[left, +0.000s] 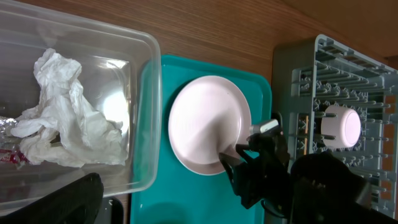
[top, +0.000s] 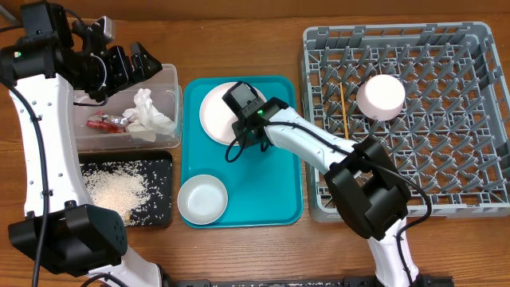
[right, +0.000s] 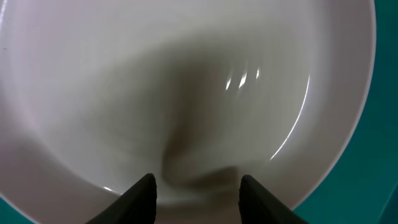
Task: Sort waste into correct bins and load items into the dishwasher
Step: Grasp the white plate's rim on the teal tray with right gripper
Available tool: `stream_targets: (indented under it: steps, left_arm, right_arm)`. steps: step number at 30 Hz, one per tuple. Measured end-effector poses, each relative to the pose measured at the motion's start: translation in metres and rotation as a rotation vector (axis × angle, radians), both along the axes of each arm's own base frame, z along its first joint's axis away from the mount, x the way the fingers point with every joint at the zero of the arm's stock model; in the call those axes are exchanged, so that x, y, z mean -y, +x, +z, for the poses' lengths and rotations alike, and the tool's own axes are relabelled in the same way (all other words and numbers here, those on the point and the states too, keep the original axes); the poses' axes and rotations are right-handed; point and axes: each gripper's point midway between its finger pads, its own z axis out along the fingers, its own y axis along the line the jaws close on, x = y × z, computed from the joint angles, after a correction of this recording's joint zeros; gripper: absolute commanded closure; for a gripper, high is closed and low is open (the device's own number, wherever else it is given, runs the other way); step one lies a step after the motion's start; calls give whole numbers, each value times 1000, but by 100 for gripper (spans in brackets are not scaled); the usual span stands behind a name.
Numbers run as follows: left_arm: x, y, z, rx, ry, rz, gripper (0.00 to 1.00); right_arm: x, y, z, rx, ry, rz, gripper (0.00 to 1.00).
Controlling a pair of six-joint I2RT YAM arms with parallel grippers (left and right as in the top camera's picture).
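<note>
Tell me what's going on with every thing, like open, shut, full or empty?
Left claw, open, holding nothing.
Right claw, open, over the pink plate.
Pink plate, lying on the teal tray, empty.
White bowl, upright on the teal tray, empty.
Clear tub, holding tissue and red wrapper.
Black tray, holding rice.
Grey rack, holding white cup and chopsticks.

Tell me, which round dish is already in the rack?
The white bowl among the pegs of the grey rack, beside the chopsticks. The other bowl and the plate lie on the teal tray.
</note>
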Motion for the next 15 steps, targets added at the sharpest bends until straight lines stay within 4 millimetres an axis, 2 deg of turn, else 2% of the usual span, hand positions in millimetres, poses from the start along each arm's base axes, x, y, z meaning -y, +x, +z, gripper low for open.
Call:
stream_targets:
  steps: [8,15]
  left_arm:
    - [0,0,0,0,0,0,0]
    - [0,0,0,0,0,0,0]
  right_arm:
    - [32,-11,-7,-89,-64,-106,53]
    - [56,-5,-9,-138,-52,-212,48]
